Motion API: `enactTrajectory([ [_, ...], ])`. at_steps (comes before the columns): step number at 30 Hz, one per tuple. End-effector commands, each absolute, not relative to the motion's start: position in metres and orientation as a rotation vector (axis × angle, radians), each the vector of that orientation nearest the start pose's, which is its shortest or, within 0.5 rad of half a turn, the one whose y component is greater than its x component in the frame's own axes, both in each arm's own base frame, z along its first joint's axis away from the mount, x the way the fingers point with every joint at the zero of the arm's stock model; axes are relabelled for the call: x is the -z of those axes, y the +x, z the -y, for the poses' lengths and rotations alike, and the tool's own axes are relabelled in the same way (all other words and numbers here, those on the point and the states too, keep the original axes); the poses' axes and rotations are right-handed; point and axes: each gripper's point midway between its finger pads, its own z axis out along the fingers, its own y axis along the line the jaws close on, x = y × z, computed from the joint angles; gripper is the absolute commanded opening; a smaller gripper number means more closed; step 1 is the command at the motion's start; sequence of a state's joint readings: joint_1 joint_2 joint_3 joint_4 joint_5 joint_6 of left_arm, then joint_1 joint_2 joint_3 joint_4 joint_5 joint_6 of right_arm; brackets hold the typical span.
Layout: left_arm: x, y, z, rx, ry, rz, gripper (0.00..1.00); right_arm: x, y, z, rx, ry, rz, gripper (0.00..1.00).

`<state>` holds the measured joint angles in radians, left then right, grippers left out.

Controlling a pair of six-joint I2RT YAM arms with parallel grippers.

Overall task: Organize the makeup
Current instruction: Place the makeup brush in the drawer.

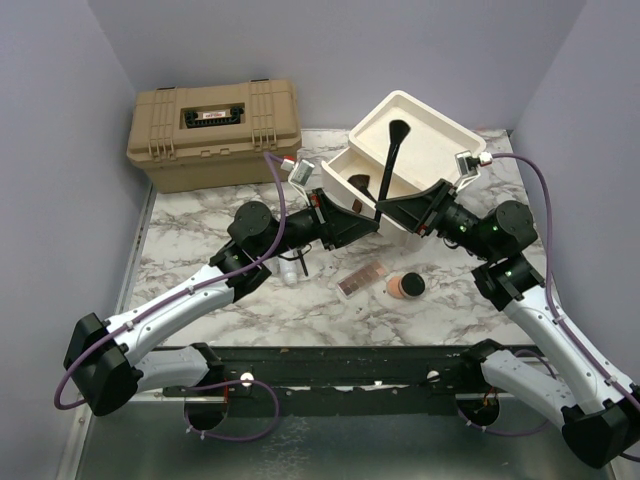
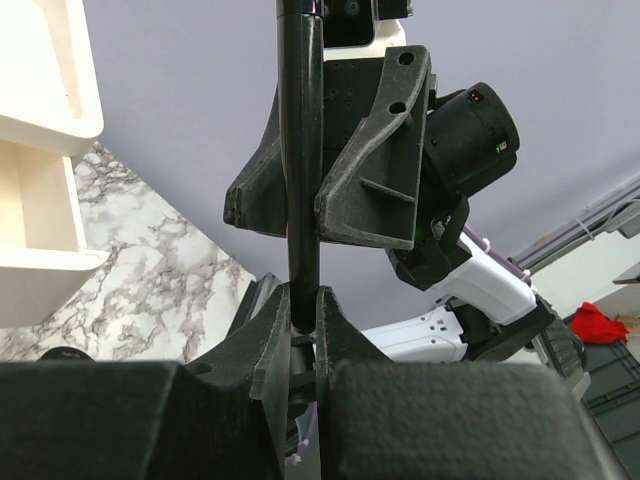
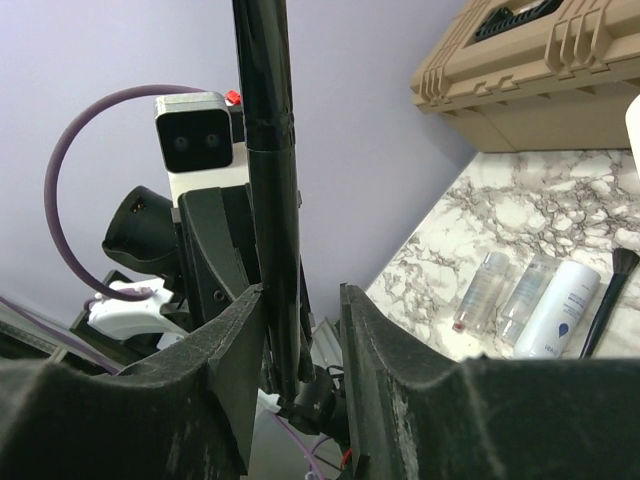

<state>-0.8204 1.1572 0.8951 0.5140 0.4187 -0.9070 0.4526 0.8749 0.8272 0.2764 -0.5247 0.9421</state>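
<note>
The left gripper (image 2: 303,305) pinches the lower end of a black-handled brush (image 1: 388,170), its jaws drawn narrow on the handle and holding it upright with the bristles at the top. Facing it, the right gripper (image 3: 300,300) has its jaws partway apart around the same handle. A gap shows on one side, so it is not clamped. The brush looks light and stiff, with a slim, glossy handle that could swivel or slide in a light pinch. The soft bristle head is best left untouched, and the sound place to take hold is the bare handle above the left hand's grip, squarely across its width. The brush stands between the two hands, over the near edge of the cream drawer unit (image 1: 432,135), where what looks like a second brush (image 1: 360,183) lies in the near compartment. Farther out on the marble table (image 1: 200,260), a pink palette (image 1: 362,278) and a round compact (image 1: 405,286) lie just beside each other in front of the arms. Slim tubes (image 3: 482,290), a whitish bottle (image 3: 565,310) and a third brush (image 3: 608,300) lie side by side near the left arm. The tan toolbox (image 1: 213,130) sits, lid down, at the back left.
</note>
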Motion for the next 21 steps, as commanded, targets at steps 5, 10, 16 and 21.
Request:
enactTrajectory([
  [5, -0.389, 0.181, 0.352, 1.74, 0.37, -1.484, 0.0, -0.403, 0.218, -0.24, -1.524, -0.141, -1.498, 0.38],
  [10, -0.387, 0.181, 0.353, 1.745, 0.369, -1.492, 0.0, -0.403, 0.221, -0.24, -1.521, -0.117, -1.502, 0.34],
  [16, -0.382, 0.181, 0.354, 1.751, 0.367, -1.509, 0.0, -0.402, 0.218, -0.241, -1.539, -0.121, -1.501, 0.34],
  [21, -0.379, 0.184, 0.355, 1.745, 0.355, -1.518, 0.0, -0.403, 0.217, -0.241, -1.544, -0.127, -1.501, 0.39],
])
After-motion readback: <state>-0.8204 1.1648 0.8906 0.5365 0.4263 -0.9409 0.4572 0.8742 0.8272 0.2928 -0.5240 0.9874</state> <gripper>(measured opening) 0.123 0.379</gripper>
